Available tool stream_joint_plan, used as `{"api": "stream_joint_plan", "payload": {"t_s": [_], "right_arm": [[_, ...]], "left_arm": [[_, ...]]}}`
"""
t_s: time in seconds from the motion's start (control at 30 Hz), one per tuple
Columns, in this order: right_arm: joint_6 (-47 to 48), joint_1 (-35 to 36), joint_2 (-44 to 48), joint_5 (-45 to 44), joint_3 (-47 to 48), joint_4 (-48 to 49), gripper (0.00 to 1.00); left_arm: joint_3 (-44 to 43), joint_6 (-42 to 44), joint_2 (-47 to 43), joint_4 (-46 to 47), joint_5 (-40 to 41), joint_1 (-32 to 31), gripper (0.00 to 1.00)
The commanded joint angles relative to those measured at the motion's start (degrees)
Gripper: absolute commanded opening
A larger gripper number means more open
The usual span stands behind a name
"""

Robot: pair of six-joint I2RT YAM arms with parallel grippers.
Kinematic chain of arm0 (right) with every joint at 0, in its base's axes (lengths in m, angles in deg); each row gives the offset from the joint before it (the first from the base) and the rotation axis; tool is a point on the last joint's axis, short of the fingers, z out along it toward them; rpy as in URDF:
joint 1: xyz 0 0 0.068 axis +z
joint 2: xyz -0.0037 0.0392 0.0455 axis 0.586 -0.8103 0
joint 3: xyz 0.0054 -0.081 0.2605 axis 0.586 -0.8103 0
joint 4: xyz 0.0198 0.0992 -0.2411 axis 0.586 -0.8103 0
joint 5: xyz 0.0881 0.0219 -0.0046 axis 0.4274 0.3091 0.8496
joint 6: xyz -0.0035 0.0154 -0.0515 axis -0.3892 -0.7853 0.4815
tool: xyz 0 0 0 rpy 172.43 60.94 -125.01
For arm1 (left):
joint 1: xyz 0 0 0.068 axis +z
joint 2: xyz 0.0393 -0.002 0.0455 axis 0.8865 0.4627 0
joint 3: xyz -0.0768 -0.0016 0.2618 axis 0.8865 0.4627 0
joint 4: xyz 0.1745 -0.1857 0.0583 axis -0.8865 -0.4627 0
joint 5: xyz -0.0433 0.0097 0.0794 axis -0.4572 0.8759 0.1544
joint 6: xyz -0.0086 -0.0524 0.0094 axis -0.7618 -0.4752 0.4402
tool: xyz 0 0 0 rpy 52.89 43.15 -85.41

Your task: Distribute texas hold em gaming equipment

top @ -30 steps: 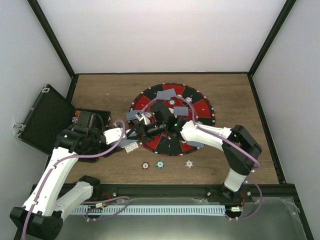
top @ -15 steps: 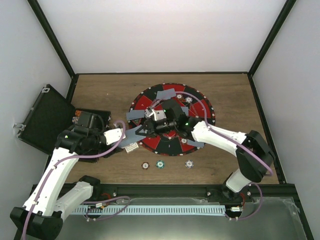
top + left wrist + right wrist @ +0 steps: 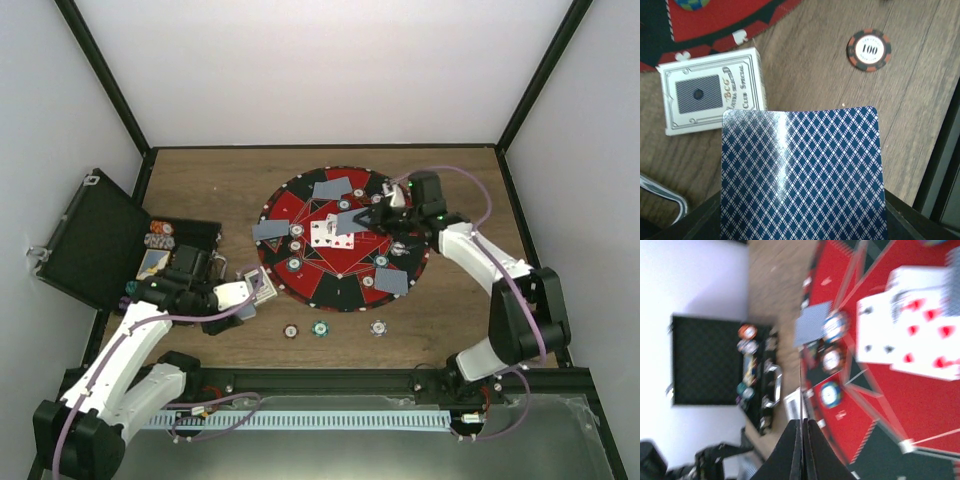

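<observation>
right gripper (image 3: 377, 217) shifted from mat's left edge to near mat (image 3: 300, 205) centre, pinching one card (image 3: 350, 220); left gripper (image 3: 247, 296) clamps deck (image 3: 802, 175); several seats dealt; three chips (image 3: 319, 327) off mat, dealing likely unfinished.

Your left-held card (image 3: 802, 175): blue diamond lattice, white border.
Your right-held card (image 3: 352, 219): grey-blue back.
Mat (image 3: 295, 207): red and black wedges.
Chip you see nearest (image 3: 868, 50): black, orange-striped rim, white centre.
Card box (image 3: 712, 92): white, blue panel.
Face-up cards (image 3: 333, 232): white, red and black pips.

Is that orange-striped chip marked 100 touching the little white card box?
Apart. The left wrist view shows a stretch of bare wood between the 100 chip and the card box.
</observation>
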Motion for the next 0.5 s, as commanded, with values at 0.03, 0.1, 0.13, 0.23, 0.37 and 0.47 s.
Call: {"api": "stream_joint_plan", "payload": {"t_s": [0.03,0.1,0.13,0.23,0.37,0.47], "right_arm": [[12.17,-7.55,-6.64,-4.91,5.09,-8.97,0.01],[14.06,-8.82,-10.01,-6.36,7.78,-10.17,0.01],[15.07,-9.06,-11.77,-7.55,9.32,-11.18,0.01],[16.46,-9.23,-17.02,-8.72,12.64,-12.42,0.01],[16.46,-9.27,-21.72,-7.57,14.74,-11.39,0.01],[16.16,-9.27,-24.20,-7.65,15.60,-10.55,0.01]], "left_arm": [[3.76,2.23,1.38,6.00,1.11,0.03,0.05],[4.82,3.11,1.93,7.17,1.41,0.03,0.05],[5.31,3.60,2.11,7.90,1.70,0.03,0.05],[7.07,5.28,2.95,10.12,3.33,0.03,0.05],[9.65,7.98,4.63,12.74,4.63,0.03,0.07],[10.97,9.51,6.32,15.06,5.24,0.03,0.08]]}}
